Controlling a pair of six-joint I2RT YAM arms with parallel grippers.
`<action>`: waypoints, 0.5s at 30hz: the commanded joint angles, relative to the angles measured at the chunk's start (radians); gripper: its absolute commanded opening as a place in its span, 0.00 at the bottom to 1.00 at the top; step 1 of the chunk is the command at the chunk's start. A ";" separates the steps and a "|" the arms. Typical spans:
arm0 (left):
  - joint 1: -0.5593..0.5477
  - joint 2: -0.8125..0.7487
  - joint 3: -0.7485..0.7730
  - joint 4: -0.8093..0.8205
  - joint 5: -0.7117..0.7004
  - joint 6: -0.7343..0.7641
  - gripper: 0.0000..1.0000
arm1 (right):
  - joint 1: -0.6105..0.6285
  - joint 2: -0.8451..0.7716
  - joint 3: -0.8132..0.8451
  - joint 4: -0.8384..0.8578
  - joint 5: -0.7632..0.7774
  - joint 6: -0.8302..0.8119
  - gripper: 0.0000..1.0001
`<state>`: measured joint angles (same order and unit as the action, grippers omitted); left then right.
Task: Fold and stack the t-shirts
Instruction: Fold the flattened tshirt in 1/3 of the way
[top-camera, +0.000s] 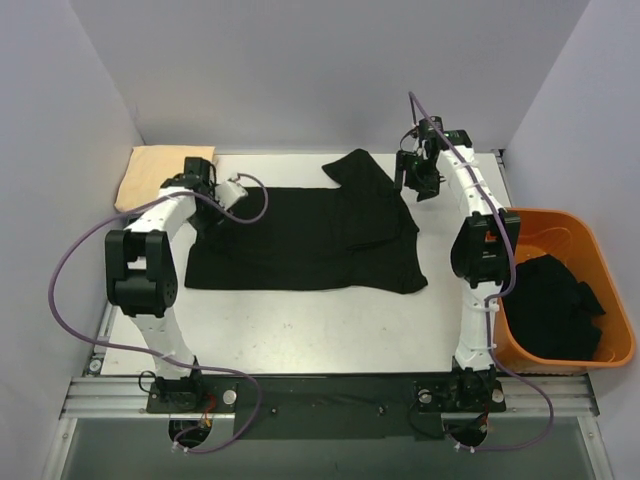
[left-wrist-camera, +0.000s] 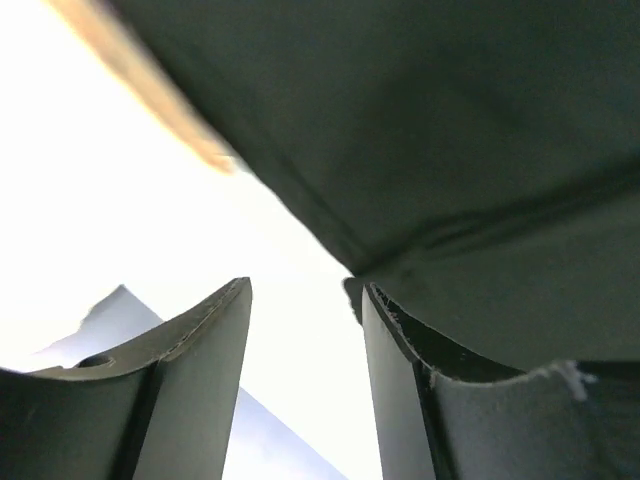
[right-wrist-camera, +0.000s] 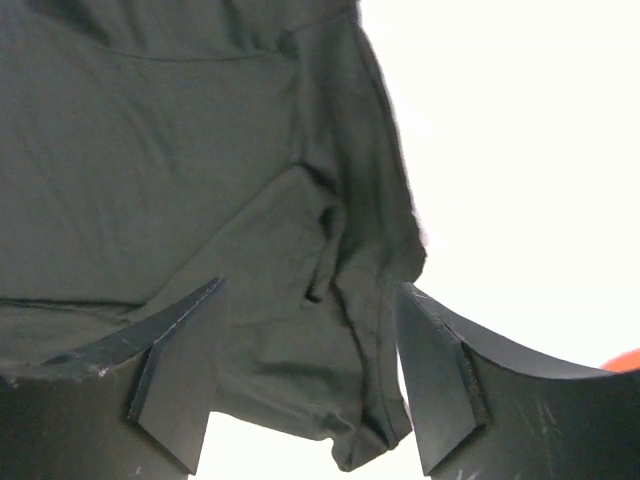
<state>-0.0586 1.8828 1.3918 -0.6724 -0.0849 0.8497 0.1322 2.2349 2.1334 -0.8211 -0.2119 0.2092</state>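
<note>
Nearest to our wrist cameras stand our own fingers. Our left gripper (left-wrist-camera: 305, 290) has its jaws parted, with bare white desk (left-wrist-camera: 120, 200) showing between them and nothing held. The hem of the black t-shirt (left-wrist-camera: 450, 150) runs just past the tip of one finger; we cannot tell whether it touches. A blurred tan strip crosses the upper left corner of that view.

Our right gripper (right-wrist-camera: 310, 288) is likewise open and empty. It hangs above a rumpled, doubled-over edge of the same black t-shirt, whose cloth lies under and between the jaws.

From above, we see the black t-shirt spread flat across the middle of the desk. Its right side is folded inward in a darker layer, and one sleeve points toward the back wall. Our left gripper sits at the shirt's far left edge, and our right gripper sits near its far right part, beside that sleeve.

We find the pale yellow-tan t-shirt (top-camera: 150, 175) folded at the far left corner of the desk, just beside our left arm's wrist. On the right, off the desk's edge, stands the orange bin (top-camera: 590, 235), with more black tees (top-camera: 550, 305) heaped inside.
</note>
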 joint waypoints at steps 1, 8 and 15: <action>0.052 0.006 0.252 -0.097 0.034 -0.226 0.59 | -0.002 -0.116 -0.063 -0.092 0.149 0.024 0.62; 0.086 -0.212 -0.047 -0.222 0.258 0.015 0.44 | 0.006 -0.466 -0.686 0.008 0.051 0.050 0.62; 0.071 -0.367 -0.375 -0.132 0.292 0.486 0.67 | 0.006 -0.549 -0.963 0.200 -0.041 0.075 0.65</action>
<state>0.0113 1.5497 1.0813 -0.8333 0.1459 1.0458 0.1326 1.6833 1.2362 -0.7403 -0.1970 0.2584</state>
